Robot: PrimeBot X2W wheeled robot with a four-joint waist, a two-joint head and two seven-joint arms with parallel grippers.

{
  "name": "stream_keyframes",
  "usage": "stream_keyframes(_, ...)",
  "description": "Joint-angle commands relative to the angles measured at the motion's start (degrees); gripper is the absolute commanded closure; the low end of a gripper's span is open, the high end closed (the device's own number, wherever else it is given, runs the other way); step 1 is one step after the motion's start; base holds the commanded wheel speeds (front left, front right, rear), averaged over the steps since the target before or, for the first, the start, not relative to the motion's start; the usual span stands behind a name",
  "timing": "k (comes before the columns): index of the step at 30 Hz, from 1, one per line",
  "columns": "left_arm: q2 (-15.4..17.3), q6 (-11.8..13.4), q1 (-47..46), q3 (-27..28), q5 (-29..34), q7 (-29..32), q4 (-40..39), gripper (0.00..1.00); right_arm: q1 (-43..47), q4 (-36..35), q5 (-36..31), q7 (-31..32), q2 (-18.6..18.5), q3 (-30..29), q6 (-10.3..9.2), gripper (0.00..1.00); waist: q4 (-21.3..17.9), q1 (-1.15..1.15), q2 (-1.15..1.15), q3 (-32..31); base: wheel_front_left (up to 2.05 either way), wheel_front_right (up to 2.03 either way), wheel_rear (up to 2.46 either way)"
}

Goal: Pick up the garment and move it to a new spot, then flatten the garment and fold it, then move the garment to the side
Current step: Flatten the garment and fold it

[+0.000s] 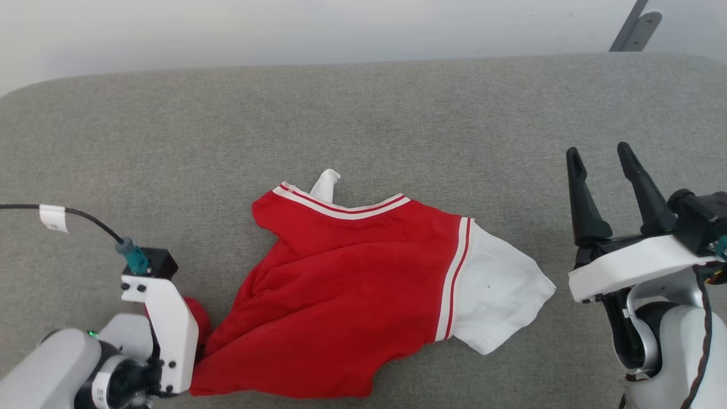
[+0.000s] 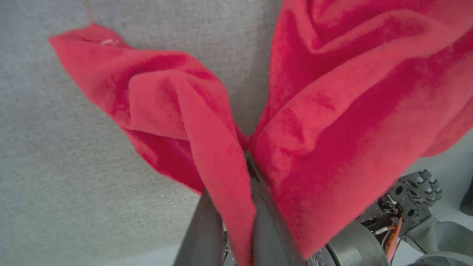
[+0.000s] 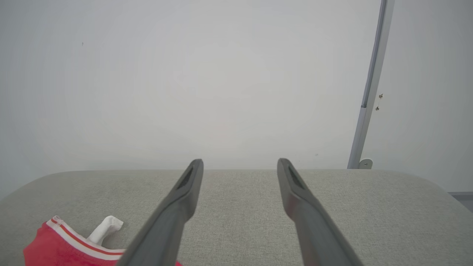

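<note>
Looks like step one here, the pick-up-and-move bit. The left pincer [image 2: 247, 155] is pinching a bunched fold of the shirt [image 1: 341, 295]. Red cloth is squeezed right between its two fingers [image 2: 197, 232], with folds spilling off to either side of them.

The rest of the shirt lies crumpled on the grey desk [image 1: 363, 113], stretching away from that pincer toward the right pincer [image 1: 599, 150]. The white sleeve [image 1: 500, 295] is the end nearest the right pincer, close to it but not touching. The right pincer is spread wide with nothing in it, hovering over bare desk.

Next move, I reckon: the left pincer opens and lets go of the shirt. With just that one pinch most of the cloth would probably hang and drag in a lift. Or the right pincer could come in and grab the sleeve end to share the load. Flattening and folding haven't started yet, the shirt's all rumpled.
</note>
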Motion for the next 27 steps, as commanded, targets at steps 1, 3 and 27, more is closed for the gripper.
stream_keyframes(1, 0.22, 0.04, -1.30, 0.68, -0.05, -0.19, -0.38, 0.00, -0.68, 0.21, 0.42, -0.16, -0.05, 0.26, 0.00, 0.00, -0.27, 0.00, 0.00, -0.07, 0.00, 0.00, 0.00)
stream_keyframes(3, 0.56, -0.12, -2.84, 1.10, 0.15, 0.34, -1.01, 0.00, -0.97, 0.27, 0.48, -0.51, -0.05, 0.45, 0.00, 0.00, -0.58, 0.00, 0.00, -0.15, 0.00, 0.00, 0.00)
stream_keyframes(27, -4.30, -0.88, -20.68, 1.21, 1.13, 7.34, 10.56, 0.00, -1.72, 3.16, 1.33, -2.91, -0.06, 3.63, 0.00, 0.00, -11.48, 0.00, 0.00, 0.83, 0.00, 0.00, 0.00)
